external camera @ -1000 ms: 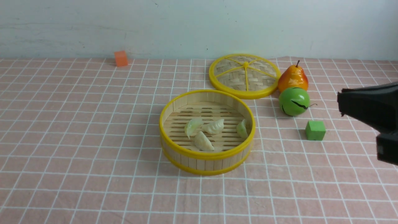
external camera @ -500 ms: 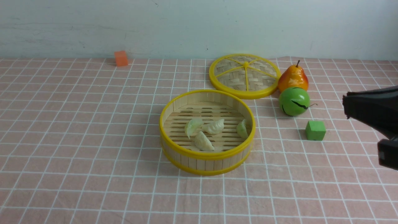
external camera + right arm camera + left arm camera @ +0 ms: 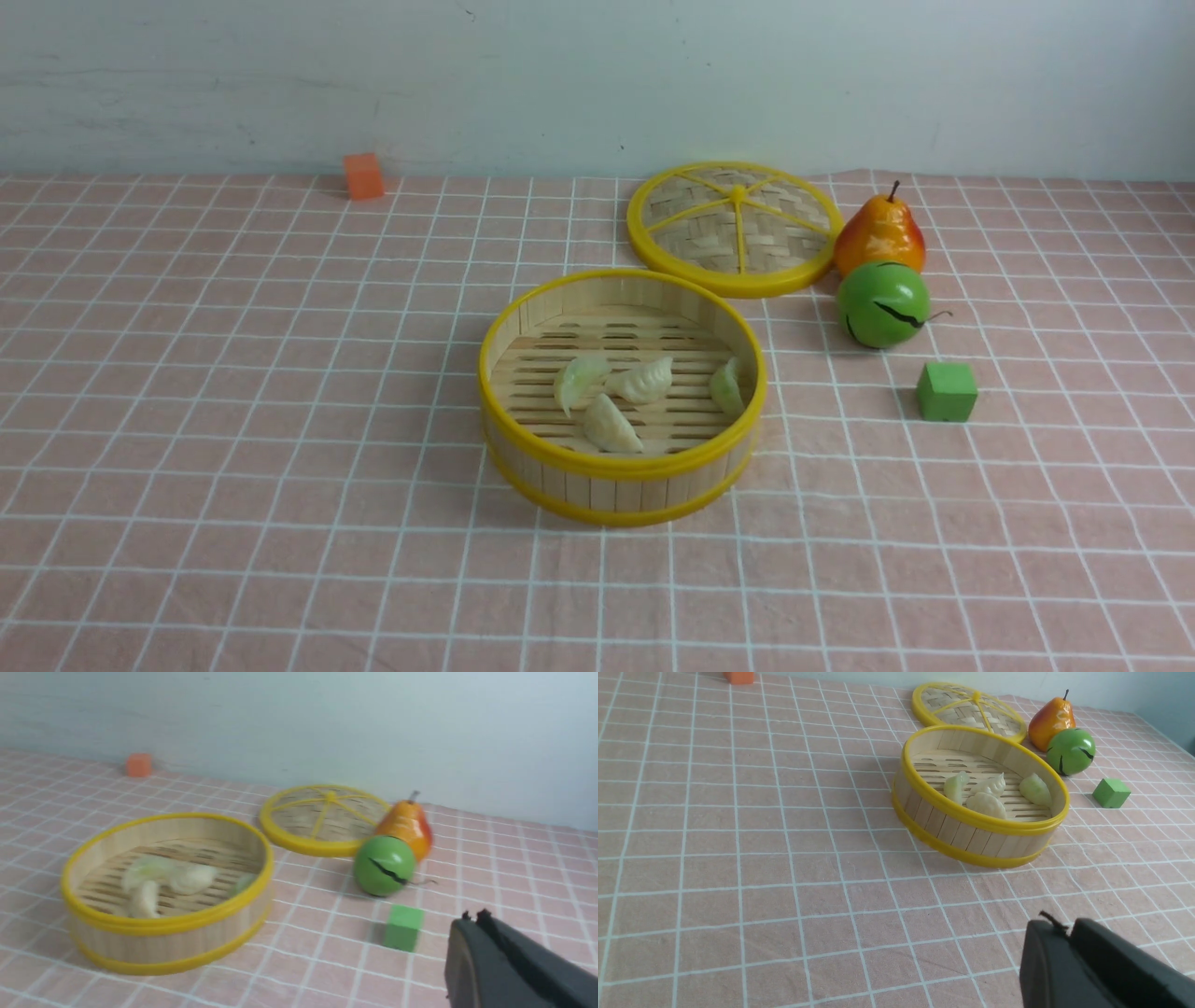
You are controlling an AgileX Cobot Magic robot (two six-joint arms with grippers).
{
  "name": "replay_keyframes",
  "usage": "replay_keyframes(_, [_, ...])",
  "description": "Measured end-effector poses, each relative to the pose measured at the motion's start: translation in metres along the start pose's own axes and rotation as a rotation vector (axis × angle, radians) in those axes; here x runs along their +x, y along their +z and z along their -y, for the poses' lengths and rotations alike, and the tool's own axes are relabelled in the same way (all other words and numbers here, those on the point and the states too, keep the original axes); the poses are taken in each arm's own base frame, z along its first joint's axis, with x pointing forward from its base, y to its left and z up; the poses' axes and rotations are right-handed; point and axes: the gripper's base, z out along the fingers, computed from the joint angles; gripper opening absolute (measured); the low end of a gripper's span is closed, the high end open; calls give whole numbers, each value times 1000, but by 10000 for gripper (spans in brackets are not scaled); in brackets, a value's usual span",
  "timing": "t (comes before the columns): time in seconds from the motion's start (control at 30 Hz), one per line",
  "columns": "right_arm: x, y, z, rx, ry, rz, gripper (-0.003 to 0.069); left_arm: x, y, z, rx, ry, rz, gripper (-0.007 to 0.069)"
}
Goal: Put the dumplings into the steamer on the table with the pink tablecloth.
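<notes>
The steamer (image 3: 621, 490), a round bamboo basket with yellow rims, stands mid-table on the pink tablecloth (image 3: 233, 420). Several pale dumplings (image 3: 611, 425) lie on its slatted floor, one of them (image 3: 726, 387) leaning against the right wall. Neither gripper shows in the front view. In the left wrist view my left gripper (image 3: 1069, 927) hangs over bare cloth well short of the steamer (image 3: 971, 823), jaws shut with nothing in them. In the blurred right wrist view my right gripper (image 3: 473, 919) is shut and empty, to the right of the steamer (image 3: 163, 924).
A flat woven lid (image 3: 735, 227) lies behind the steamer. A pear (image 3: 879, 235), a green round fruit (image 3: 882, 304) and a green cube (image 3: 947, 391) sit to the right. An orange cube (image 3: 363, 175) stands by the back wall.
My right gripper has drawn back to the right and left the front view. The steamer and the dumplings have stayed where they were.
</notes>
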Motion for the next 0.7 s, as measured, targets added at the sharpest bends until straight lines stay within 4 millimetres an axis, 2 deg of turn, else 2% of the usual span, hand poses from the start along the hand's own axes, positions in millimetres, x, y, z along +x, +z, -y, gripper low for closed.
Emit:
replay_keyframes(0.07, [25,-9,7,91,7,-6,-22,0,0,0,0,0,0,57])
replay_keyframes(0.13, [36,-13,9,129,11,-11,-22,0,0,0,0,0,0,57])
replay_keyframes(0.17, [52,-19,12,180,16,-14,-22,0,0,0,0,0,0,57])
replay_keyframes(0.3, [86,-21,16,248,52,-96,-22,0,0,0,0,-1,-2,60])
replay_keyframes(0.43, [94,-21,15,247,110,-162,-22,0,0,0,-1,0,-3,69])
replay_keyframes(0.7, [96,-22,14,227,126,-208,-22,0,0,0,-1,1,-2,74])
